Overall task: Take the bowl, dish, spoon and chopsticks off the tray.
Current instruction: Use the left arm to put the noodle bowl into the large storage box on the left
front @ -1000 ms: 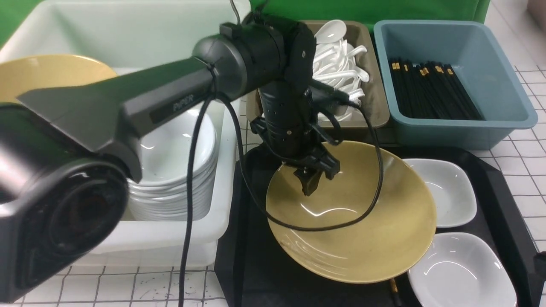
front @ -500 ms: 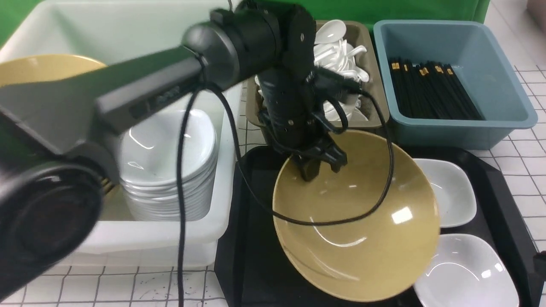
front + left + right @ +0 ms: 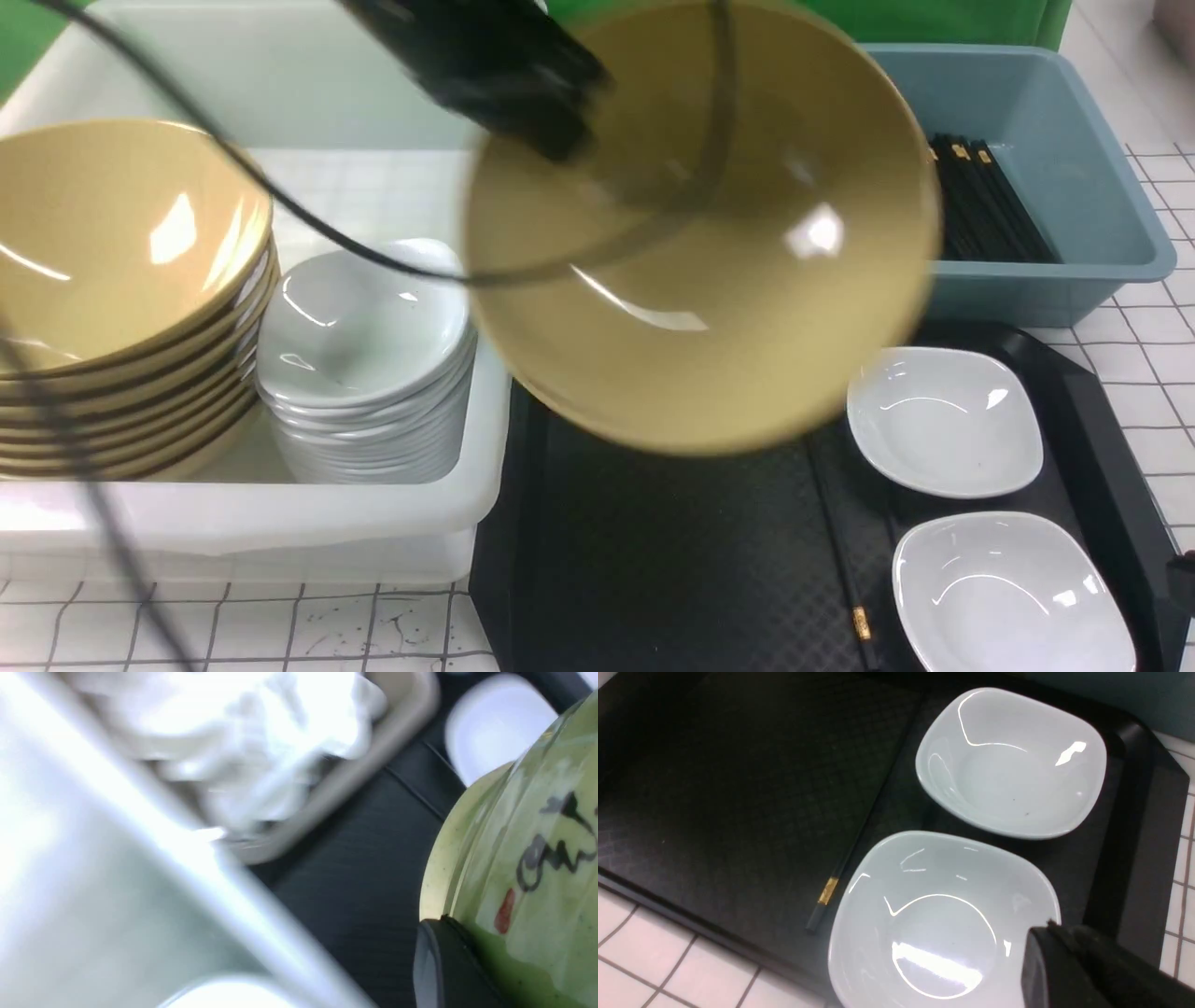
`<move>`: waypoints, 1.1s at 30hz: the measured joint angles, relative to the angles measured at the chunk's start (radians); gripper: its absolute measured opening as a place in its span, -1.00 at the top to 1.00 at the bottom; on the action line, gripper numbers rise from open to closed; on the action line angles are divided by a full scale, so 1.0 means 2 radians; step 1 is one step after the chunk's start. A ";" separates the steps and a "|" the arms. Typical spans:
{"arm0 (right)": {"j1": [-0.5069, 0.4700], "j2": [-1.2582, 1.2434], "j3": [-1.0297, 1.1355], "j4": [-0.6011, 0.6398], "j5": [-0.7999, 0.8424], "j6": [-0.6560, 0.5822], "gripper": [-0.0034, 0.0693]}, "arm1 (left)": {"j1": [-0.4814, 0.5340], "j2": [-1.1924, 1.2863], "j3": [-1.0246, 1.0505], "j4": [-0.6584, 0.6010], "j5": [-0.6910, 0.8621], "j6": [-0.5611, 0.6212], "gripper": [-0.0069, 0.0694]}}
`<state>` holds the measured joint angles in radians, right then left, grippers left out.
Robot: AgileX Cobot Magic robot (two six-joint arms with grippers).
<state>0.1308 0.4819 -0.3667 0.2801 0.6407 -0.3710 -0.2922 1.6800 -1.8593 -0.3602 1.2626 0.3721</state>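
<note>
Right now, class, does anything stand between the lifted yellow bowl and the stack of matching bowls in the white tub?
Nothing visible blocks it. The bowl is up in the air; the stack of white dishes sits between it and the yellow stack, but looks lower.

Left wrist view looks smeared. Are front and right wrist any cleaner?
Left wrist view: heavy motion blur, whites blown out; only the wide mustard-yellow plastic bowl is readable. Front view: that bowl smeared, black diamond-textured tray sharp. Right wrist view: crisp, glare streaks on both white squarish dishes.
</note>
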 joint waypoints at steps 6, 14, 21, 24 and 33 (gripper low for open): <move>0.000 0.000 0.000 0.000 0.000 0.000 0.64 | 0.174 -0.079 0.003 -0.002 0.003 -0.042 0.80; 0.000 0.000 0.000 0.000 0.000 0.000 0.63 | 0.366 -0.129 0.094 0.011 -0.006 -0.087 0.80; 0.000 0.000 0.000 0.000 0.000 0.000 0.63 | 0.387 -0.126 0.203 0.043 -0.057 -0.113 0.80; 0.000 0.000 0.000 0.002 0.000 0.000 0.63 | 0.387 -0.116 0.235 0.068 -0.092 -0.127 0.79; 0.002 0.002 0.006 0.015 0.000 0.019 0.59 | 0.387 -0.093 0.252 0.053 -0.128 -0.095 -0.07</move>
<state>0.1348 0.4860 -0.3548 0.3104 0.6409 -0.3334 0.4812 1.4942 -1.3558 -0.2536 1.0060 0.1822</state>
